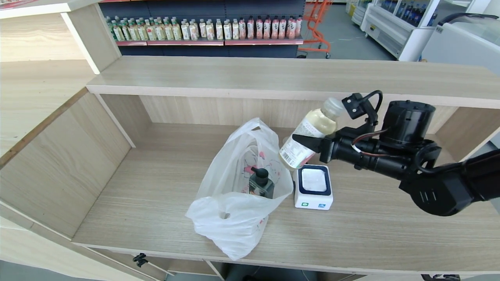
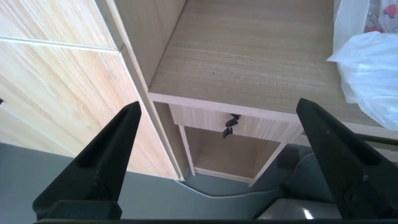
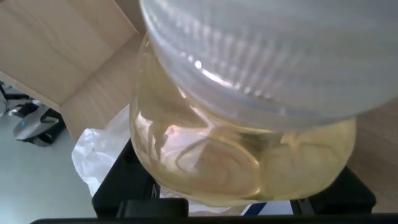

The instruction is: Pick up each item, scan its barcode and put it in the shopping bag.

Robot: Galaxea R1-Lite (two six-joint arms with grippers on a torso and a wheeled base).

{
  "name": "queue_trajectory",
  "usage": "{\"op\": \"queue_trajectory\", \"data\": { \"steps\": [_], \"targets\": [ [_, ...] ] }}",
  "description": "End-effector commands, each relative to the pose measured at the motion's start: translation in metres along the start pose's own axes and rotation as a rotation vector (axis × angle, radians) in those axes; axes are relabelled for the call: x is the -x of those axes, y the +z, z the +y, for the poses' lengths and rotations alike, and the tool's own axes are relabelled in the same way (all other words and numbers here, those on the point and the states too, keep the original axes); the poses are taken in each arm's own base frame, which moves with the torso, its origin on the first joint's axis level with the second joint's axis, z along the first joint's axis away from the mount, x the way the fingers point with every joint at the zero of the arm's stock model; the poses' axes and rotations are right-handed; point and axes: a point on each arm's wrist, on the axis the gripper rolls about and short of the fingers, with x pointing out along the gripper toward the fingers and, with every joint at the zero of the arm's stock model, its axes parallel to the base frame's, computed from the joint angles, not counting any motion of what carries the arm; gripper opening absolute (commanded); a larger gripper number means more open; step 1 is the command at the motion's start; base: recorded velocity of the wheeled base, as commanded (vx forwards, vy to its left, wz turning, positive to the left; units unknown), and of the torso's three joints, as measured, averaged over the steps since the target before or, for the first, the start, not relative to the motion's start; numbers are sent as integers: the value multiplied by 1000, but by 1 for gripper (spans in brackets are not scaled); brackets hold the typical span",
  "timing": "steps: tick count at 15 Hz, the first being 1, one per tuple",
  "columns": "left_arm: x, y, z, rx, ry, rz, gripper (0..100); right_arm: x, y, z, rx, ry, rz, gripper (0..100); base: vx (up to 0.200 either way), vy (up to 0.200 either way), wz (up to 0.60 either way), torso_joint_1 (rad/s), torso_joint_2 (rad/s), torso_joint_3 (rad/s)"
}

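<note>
Head view shows my right gripper (image 1: 308, 143) clamped on the tilted bottle (image 1: 315, 125), its barcoded lower end just above the scanner (image 1: 313, 187), which stands beside the white shopping bag (image 1: 234, 212) on the counter (image 1: 371, 234); my left gripper (image 2: 219, 107) sits with fingers spread apart near the counter's front edge.

bottle (image 1: 312, 132): pale yellow liquid, whitish translucent ribbed cap, white label with black barcode stripes. bag (image 1: 234, 210), left of scanner (image 1: 313, 187): translucent white, pink-red print. pump bottle (image 1: 261, 183), also left of scanner: dark grey, black pump. scanner: white body, navy frame round white top, small green and blue marks on front. worktop (image 1: 156, 187): light wood grain. right end effector (image 1: 306, 142): black.
</note>
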Motion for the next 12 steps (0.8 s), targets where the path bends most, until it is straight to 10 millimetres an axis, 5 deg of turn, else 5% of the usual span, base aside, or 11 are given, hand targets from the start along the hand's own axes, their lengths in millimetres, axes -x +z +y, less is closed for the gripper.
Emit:
{"op": "queue_trajectory", "data": {
  "steps": [1, 6, 12],
  "targets": [
    [0, 0, 0, 0, 1, 1, 100, -21, -25, -6, -22, -5, 55, 0, 0, 0, 0, 0, 0, 0],
    [0, 0, 0, 0, 1, 0, 100, -37, -46, -8, -34, 2, 98, 0, 0, 0, 0, 0, 0, 0],
    [0, 0, 0, 0, 1, 0, 100, -88, -70, -26, 103, 21, 76, 0, 0, 0, 0, 0, 0, 0]
  ]
}}
